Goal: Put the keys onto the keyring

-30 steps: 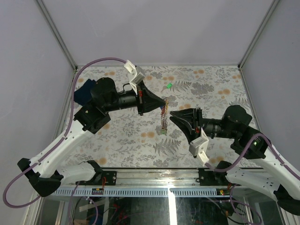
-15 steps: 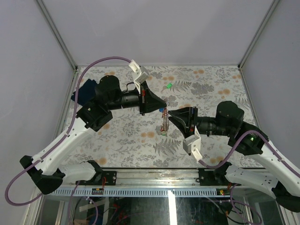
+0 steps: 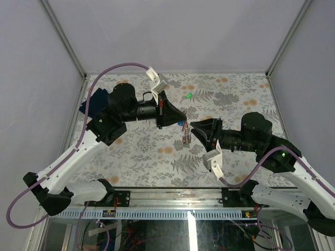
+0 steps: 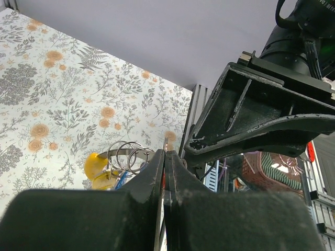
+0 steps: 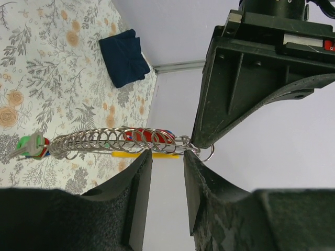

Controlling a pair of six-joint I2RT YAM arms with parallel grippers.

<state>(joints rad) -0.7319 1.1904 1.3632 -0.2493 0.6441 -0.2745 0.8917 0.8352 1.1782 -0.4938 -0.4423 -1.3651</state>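
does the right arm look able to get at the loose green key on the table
Probably yes: the green key lies alone on the table past the right gripper, whose jaws stand open and empty. Only the left gripper and the keyring it holds hang close beside that path.

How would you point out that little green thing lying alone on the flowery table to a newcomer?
Start from the flowered table and the left gripper, the black wedge near its middle. Just beyond it, toward the far wall, lies a bright green key tag. The other coloured tags hang bunched on the ring chain that gripper holds; this one lies alone.
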